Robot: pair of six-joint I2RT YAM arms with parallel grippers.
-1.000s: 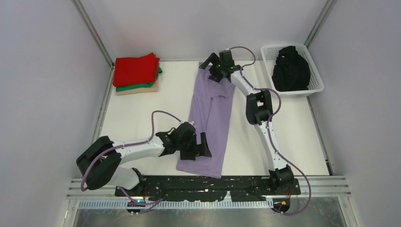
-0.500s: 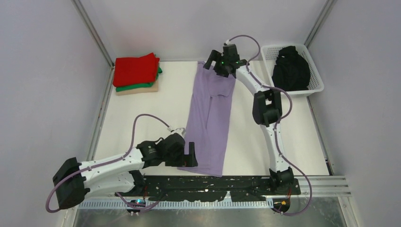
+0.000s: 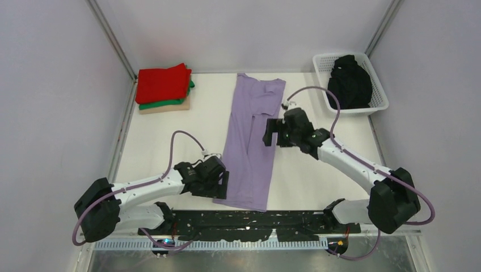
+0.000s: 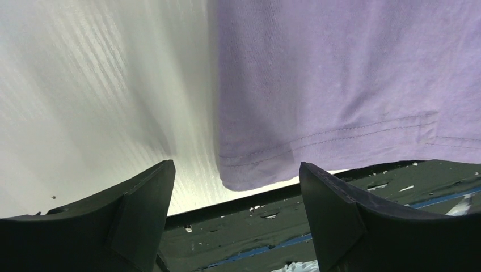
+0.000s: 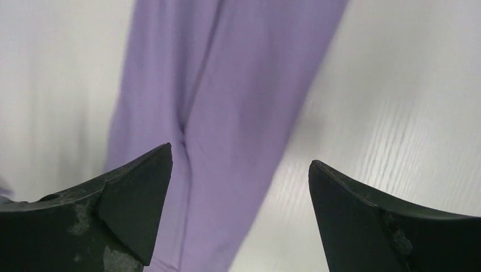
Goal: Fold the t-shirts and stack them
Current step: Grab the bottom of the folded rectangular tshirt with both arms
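The lavender t-shirt (image 3: 252, 141) lies folded into a long strip down the middle of the table, collar end far, hem near. My left gripper (image 3: 223, 184) is open and empty at the hem's near left corner; the left wrist view shows that hem corner (image 4: 272, 153) between its fingers (image 4: 142, 209). My right gripper (image 3: 271, 131) is open and empty above the strip's right edge at mid-length; the right wrist view shows the shirt (image 5: 227, 102) below it. A folded stack with the red t-shirt (image 3: 163, 83) on top, green (image 3: 161, 104) and beige beneath, sits far left. A black t-shirt (image 3: 349, 82) fills the basket.
The white lattice basket (image 3: 380, 105) stands at the far right corner. A black mounting rail (image 3: 255, 218) runs along the near table edge, just under the shirt's hem. Frame posts and walls close in the left, right and back sides.
My right gripper left the shirt's collar end and drew back toward me to mid-strip. My left gripper slid down and left to the hem corner. The shirt now lies flat.
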